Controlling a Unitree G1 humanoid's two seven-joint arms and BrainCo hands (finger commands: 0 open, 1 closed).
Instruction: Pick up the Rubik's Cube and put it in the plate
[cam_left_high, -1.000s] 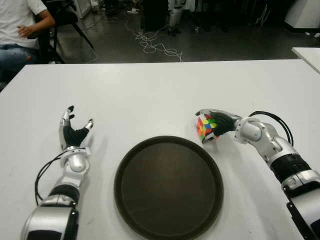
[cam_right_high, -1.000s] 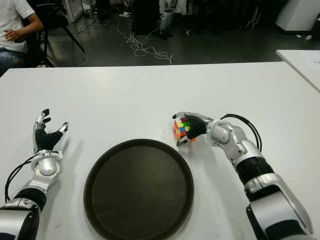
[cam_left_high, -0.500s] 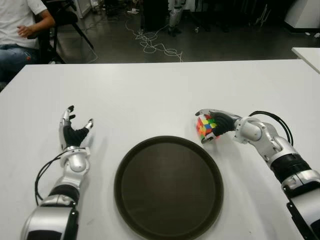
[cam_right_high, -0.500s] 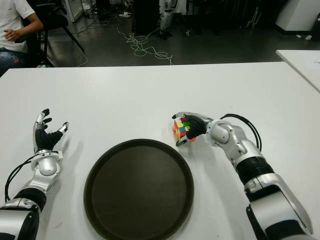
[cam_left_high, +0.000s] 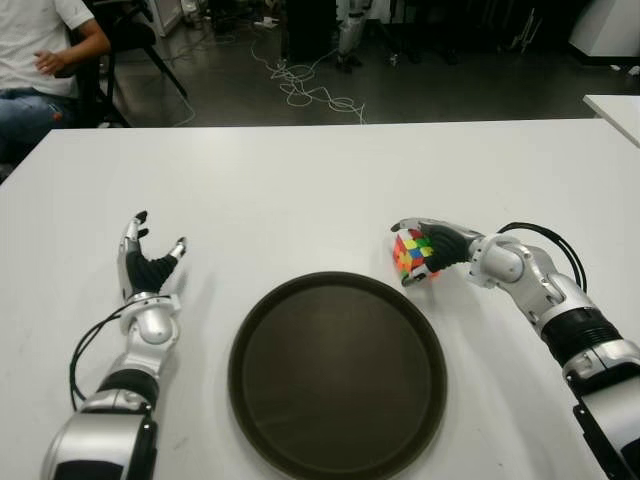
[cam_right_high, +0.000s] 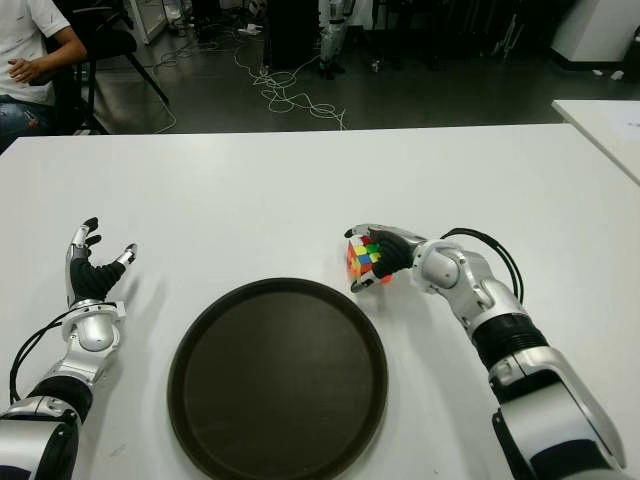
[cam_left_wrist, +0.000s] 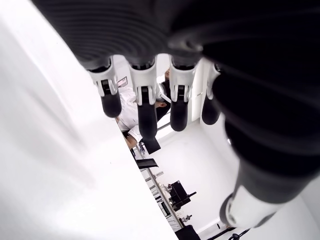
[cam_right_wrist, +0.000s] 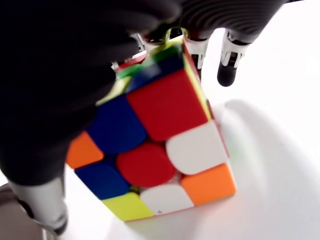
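Fingers of the right hand (cam_left_high: 432, 250) clasp the Rubik's Cube (cam_left_high: 411, 256) beside the plate (cam_left_high: 337, 372).

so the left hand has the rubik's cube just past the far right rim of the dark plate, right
Not quite: the right hand has the Rubik's Cube, as both eye views show. It is just past the far right rim of the dark plate. The left hand holds nothing.
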